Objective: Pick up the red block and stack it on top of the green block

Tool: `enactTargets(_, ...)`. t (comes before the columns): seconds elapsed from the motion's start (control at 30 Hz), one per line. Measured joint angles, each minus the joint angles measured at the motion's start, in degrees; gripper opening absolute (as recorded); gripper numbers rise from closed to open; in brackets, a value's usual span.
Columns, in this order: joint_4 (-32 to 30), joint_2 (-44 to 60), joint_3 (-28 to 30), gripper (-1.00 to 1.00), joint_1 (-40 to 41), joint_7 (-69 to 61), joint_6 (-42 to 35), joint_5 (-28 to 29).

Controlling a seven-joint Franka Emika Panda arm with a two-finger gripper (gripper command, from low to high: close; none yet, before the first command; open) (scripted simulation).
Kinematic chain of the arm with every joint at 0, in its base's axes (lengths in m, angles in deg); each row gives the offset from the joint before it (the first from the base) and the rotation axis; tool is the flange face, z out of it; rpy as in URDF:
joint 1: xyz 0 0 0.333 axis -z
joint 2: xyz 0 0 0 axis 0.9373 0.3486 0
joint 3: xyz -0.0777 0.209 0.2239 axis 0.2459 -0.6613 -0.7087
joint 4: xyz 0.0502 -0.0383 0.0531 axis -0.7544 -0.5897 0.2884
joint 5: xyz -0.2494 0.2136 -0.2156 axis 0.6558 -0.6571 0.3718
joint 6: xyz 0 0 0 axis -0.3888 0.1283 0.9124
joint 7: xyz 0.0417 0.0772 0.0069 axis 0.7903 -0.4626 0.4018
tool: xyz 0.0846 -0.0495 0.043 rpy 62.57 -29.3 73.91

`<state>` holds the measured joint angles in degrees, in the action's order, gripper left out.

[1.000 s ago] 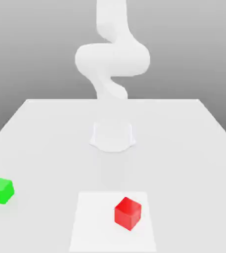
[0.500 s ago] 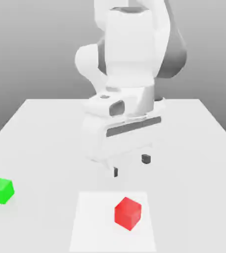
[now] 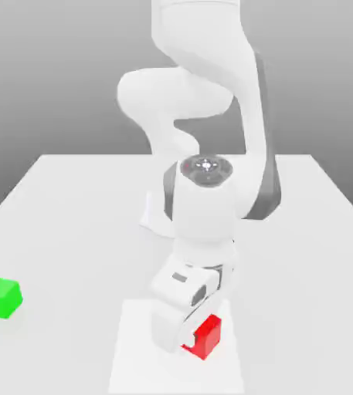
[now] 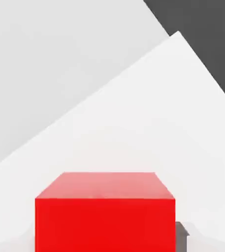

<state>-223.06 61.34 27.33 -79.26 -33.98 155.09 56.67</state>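
Here, the gripper point(image 3: 188, 339) pinches one red block point(image 3: 208, 337); one green block point(image 3: 1, 298) sits apart.

the white arm point(image 3: 202, 116) folds forward and down from its base, wrist bent so the hand points downward. the gripper point(image 3: 198, 335) sits low, closed around the red block point(image 3: 207, 338) between its fingers.

Even, diffuse light, bright overall; no distinct source direction. White table point(image 3: 71, 200) nearly blown out, shadows faint. Arm point(image 3: 210, 154) pale with grey shading on its underside. Red block point(image 4: 104, 216) has a soft sheen on top, flat saturated front. Backdrop grades grey. Renders crisp, no blur or edge distortion.
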Motion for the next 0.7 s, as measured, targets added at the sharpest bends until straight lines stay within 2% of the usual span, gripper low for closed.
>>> enactTargets(0.23,-1.58,-11.17,1.9,-1.0,-0.41,1.92,-9.55,3.29)
enactTargets(0.7,4.54,-13.26,17.06,-1.0,31.58,-29.61,-18.03,2.49)
